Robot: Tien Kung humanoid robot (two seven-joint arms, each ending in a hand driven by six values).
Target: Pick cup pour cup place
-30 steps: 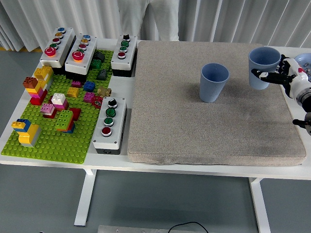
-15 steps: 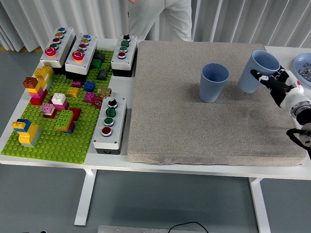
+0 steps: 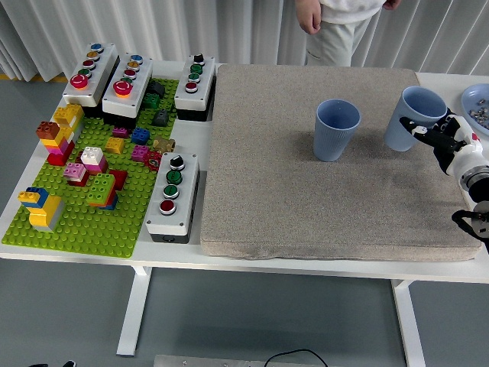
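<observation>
Gripping the held cup from its right side, my right hand has its fingers curled against the wall, which looks like a grasp, though I cannot tell whether the base is resting on the grey mat or hanging just above it. That cup sits at about three o'clock on the mat, leaning slightly, its mouth tipped up and toward my hand. I judge the side grip is chosen so the wrist can roll the cup over for pouring without the fingers blocking the rim. The second cup stands upright and apart, off at nine o'clock from the held one, open mouth up, a sensible receiver for the pour. Whether anything is inside either cup I cannot see. The mat probably gives a soft, non-slip landing for setting down. My left arm is out of view. A person stands at twelve o'clock behind the table, hands away from the work. Over at nine o'clock lie the green brick board and button boxes, well clear of the task.
</observation>
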